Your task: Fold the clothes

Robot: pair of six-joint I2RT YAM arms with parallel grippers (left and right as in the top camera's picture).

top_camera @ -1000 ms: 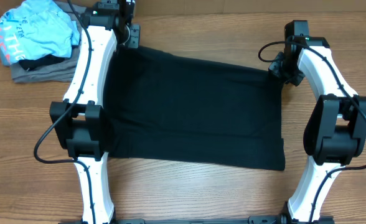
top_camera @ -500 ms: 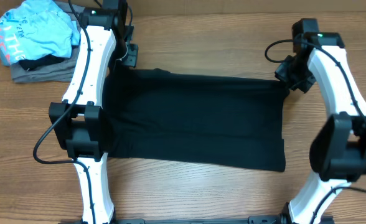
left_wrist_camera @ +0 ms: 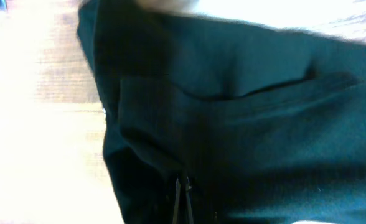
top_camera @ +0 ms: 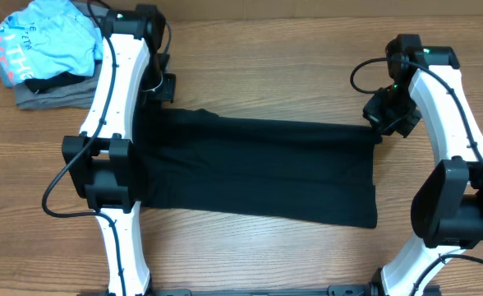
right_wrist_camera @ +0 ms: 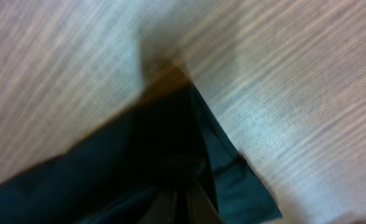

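Note:
A black garment [top_camera: 258, 168] lies spread across the middle of the wooden table, its far edge lifted and drawn toward the near side. My left gripper [top_camera: 158, 103] is shut on the garment's far left corner. In the left wrist view the fingers [left_wrist_camera: 183, 193] pinch dark cloth [left_wrist_camera: 245, 124]. My right gripper [top_camera: 381, 123] is shut on the far right corner. In the right wrist view black cloth [right_wrist_camera: 170, 143] hangs from the closed fingers [right_wrist_camera: 186, 199] above the wood.
A pile of folded clothes, light blue on top [top_camera: 48, 41] and grey below [top_camera: 57, 94], sits at the far left corner. Both arm bases stand at the near edge, left [top_camera: 122, 247] and right [top_camera: 426, 247].
Both grippers have pulled the garment's far edge toward the near side. The visible black area has become narrower front to back.

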